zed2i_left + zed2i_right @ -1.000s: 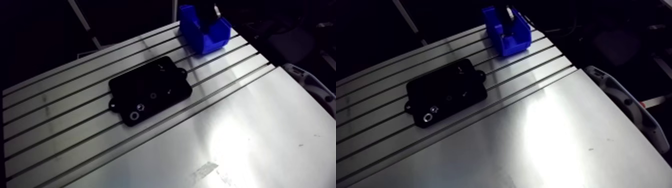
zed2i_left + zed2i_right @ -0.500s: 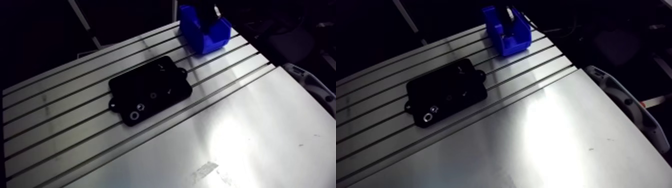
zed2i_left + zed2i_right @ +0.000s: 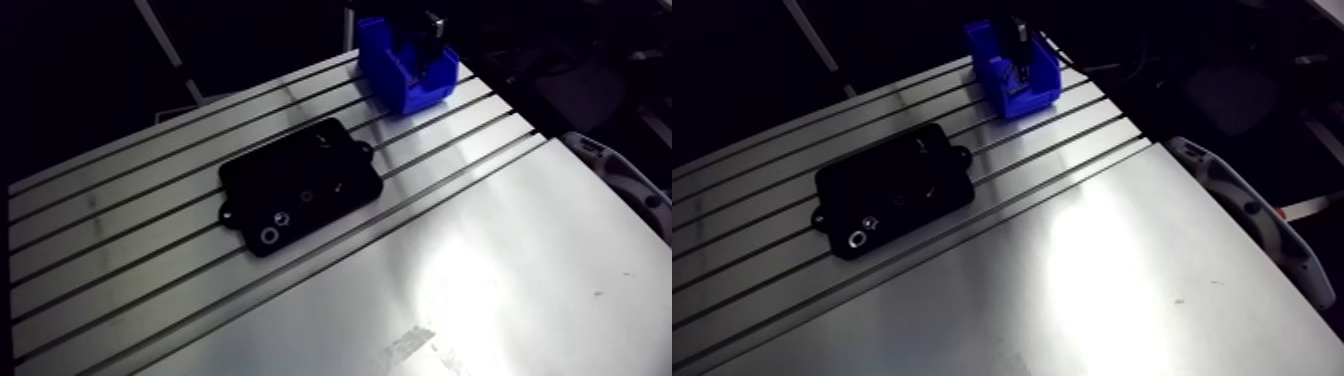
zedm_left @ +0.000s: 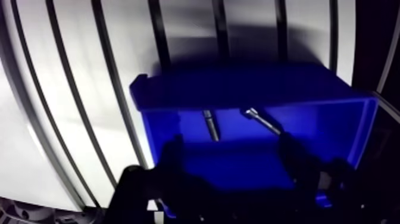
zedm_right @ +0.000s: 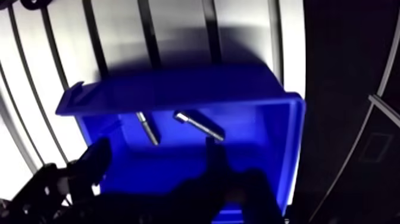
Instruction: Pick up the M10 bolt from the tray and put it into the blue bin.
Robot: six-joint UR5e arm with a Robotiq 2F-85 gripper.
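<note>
The tool (image 4: 231,146) is hanging just over the blue bin (image 4: 250,89). Its two dark fingers (image 4: 174,164) are standing spread wide, with nothing pinched between them. Ahead of the fingertips, two slim metal pieces are lying apart from each other on the bin's floor. I am taking the longer, brighter one for the M10 bolt (image 4: 263,121). It is lying slanted, with a thicker head at one end and a plain grey shank. The shorter bolt (image 4: 209,125) beside it is duller and is lying nearly straight. Which of the two is truly the M10 I cannot tell for sure, but both are sitting inside the bin.

So the drop is looking done, and the step in hand is the withdrawal. It is calling for a straight lift with the fingers kept spread and clear of the walls. A brush against the rim could be dragging the light bin along the slotted tabletop (image 3: 480,260).

Farther off, in the arm view, the black tray (image 3: 300,185) is lying flat across the slots, well apart from the bin. It is carrying a bright ring (image 3: 268,233) and a few small pieces too dim to name.
</note>
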